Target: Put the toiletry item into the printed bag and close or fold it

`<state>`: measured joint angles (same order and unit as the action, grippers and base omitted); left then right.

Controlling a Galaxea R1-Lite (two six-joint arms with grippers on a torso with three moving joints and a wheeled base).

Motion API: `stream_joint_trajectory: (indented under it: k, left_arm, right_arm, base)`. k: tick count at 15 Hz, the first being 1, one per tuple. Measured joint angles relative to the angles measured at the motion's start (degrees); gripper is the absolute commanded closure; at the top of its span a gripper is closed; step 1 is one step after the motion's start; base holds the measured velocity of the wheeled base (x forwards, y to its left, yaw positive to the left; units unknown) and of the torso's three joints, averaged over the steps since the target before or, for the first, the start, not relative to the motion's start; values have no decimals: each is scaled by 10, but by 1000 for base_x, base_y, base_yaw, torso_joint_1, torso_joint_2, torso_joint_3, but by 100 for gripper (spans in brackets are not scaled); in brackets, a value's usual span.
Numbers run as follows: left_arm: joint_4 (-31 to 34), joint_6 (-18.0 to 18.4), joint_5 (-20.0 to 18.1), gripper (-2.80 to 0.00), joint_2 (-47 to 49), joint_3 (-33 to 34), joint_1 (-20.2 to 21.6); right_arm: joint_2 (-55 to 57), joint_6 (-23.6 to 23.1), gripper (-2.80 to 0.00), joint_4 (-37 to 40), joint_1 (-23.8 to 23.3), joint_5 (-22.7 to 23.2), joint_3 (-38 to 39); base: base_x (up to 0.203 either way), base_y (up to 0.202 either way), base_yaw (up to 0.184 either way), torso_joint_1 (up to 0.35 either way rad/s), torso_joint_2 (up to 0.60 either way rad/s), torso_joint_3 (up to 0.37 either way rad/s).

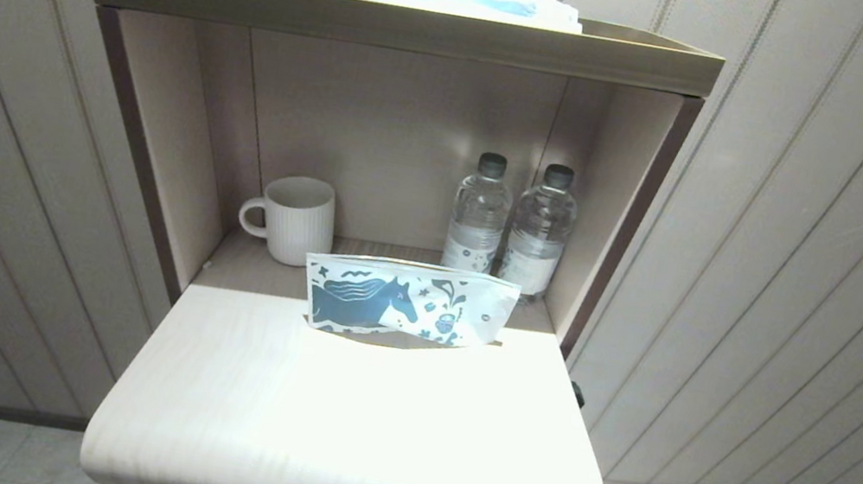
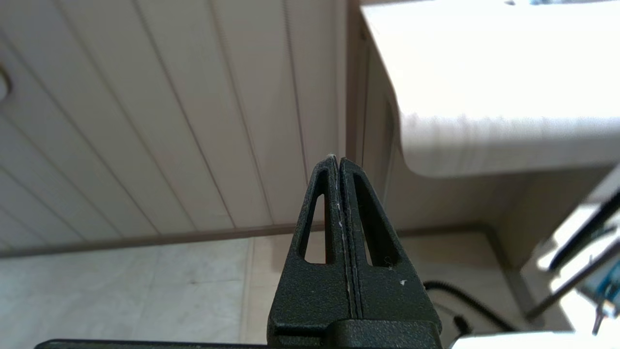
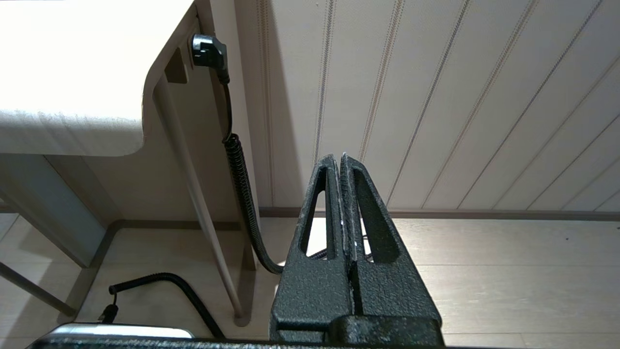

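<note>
Standing on edge at the worktop's back edge, just before the bottles, the bag looks light, thin and easily crumpled; a pinch at a top corner would suit. No toothbrush is visible. Left gripper and right gripper hang below the worktop's front corners, fingers pressed together, empty.

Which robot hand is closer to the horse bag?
Cannot tell. The left gripper and right gripper both hang below the tabletop, one each side, away from the printed bag.
</note>
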<state>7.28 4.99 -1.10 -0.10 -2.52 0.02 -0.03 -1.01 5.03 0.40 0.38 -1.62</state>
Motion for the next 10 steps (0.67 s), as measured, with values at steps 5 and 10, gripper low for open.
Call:
stream_joint_trajectory:
  k: [5, 10]
  left_arm:
    - [-58, -5, -2, 0, 1, 23, 0]
    - [-60, -9, -1, 0, 1, 25, 0]
  right_arm:
    - [-1, 3, 0, -3, -1, -1, 2]
    - [-1, 3, 0, -4, -1, -1, 2]
  base:
    - [0, 0, 0, 0, 0, 0]
    - [0, 0, 0, 0, 0, 0]
